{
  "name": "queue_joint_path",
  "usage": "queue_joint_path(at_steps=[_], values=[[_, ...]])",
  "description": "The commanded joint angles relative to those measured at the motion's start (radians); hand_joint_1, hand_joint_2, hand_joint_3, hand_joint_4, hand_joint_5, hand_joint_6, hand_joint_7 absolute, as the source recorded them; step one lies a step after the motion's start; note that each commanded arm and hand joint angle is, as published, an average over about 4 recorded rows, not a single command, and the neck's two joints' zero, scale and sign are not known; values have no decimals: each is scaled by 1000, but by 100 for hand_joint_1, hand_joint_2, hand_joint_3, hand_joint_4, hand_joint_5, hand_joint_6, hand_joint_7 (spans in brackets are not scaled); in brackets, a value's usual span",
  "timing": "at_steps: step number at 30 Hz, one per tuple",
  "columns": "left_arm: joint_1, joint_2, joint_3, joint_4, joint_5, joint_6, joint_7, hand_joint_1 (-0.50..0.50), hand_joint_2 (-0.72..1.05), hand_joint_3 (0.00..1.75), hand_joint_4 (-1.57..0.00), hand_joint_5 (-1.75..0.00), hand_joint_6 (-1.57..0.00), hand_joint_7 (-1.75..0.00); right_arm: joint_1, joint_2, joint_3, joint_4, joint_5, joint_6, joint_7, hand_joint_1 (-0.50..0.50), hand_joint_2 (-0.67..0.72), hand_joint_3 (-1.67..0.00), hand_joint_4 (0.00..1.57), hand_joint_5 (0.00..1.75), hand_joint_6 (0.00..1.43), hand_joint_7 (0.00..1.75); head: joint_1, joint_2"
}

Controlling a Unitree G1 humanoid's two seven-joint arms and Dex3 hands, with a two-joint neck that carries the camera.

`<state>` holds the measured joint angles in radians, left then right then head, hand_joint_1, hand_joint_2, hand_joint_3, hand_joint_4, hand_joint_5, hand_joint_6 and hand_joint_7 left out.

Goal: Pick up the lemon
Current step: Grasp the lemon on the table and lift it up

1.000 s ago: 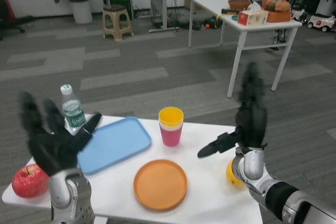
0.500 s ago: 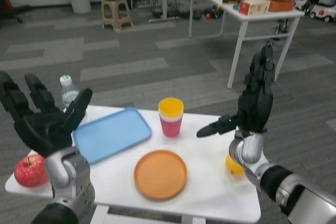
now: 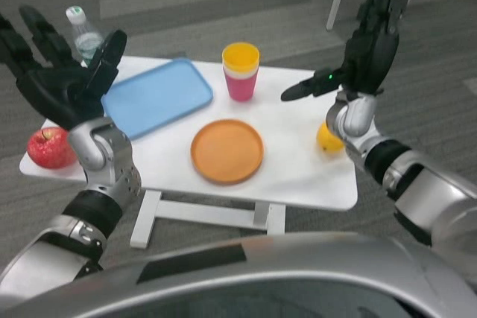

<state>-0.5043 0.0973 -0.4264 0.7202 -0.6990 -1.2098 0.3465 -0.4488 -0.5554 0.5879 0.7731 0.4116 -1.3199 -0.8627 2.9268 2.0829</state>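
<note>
The yellow lemon lies near the right edge of the white table, partly hidden behind my right wrist. My right hand is raised above it with fingers spread upward and the thumb pointing left, holding nothing. My left hand is lifted over the table's left end, palm open and fingers apart, empty.
An orange plate sits mid-table, a blue tray to its left, and stacked yellow and pink cups behind it. A red apple lies at the left edge, a water bottle at the far left corner.
The camera has dipped down toward the table, so the room slid out of view. Both hands stay raised and empty, spread as before.
</note>
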Motion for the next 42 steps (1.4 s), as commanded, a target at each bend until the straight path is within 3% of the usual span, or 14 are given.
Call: queue_joint_path(at_steps=[1,4,6,9,12,17,23,32,42], values=[[11,51,-32,-15,-33,60,-18,50,69,9,0,0,0,0,-4,-24,24,14,29,1,10,-46,47,0,14,0,0,0,1,-7],[16,90,-61,-56,-95,128,-59,50,74,9,0,0,0,0,-8,-36,52,17,64,13,32,-46,46,0,9,0,0,0,-1,1],[24,121,-78,-97,-162,201,-118,50,78,9,0,0,0,0,-11,-44,63,16,84,35,67,-46,42,0,5,0,0,0,-4,10],[39,152,-62,-166,-233,356,-254,50,85,9,0,0,0,-2,-12,-53,75,10,117,73,133,-46,41,0,2,0,0,0,-3,31],[64,184,18,-260,-267,612,-430,50,91,9,0,0,0,-7,-13,-62,80,-4,155,120,219,-46,36,0,0,0,0,0,8,53],[85,194,120,-324,-269,852,-566,50,96,9,0,0,0,-7,-12,-74,81,-18,165,144,266,-46,28,0,0,0,0,0,20,74],[96,200,174,-334,-270,929,-597,50,96,9,0,0,0,-7,12,-94,89,-63,194,145,272,-46,25,0,0,0,0,0,11,85],[96,199,184,-307,-270,1002,-623,50,96,9,0,0,0,-7,113,-124,76,-113,217,145,269,-46,27,0,0,0,0,0,-15,94],[95,177,171,-252,-274,1004,-631,50,96,9,0,0,0,-7,286,-179,67,-189,226,131,198,-46,34,0,9,0,0,0,-109,67]])
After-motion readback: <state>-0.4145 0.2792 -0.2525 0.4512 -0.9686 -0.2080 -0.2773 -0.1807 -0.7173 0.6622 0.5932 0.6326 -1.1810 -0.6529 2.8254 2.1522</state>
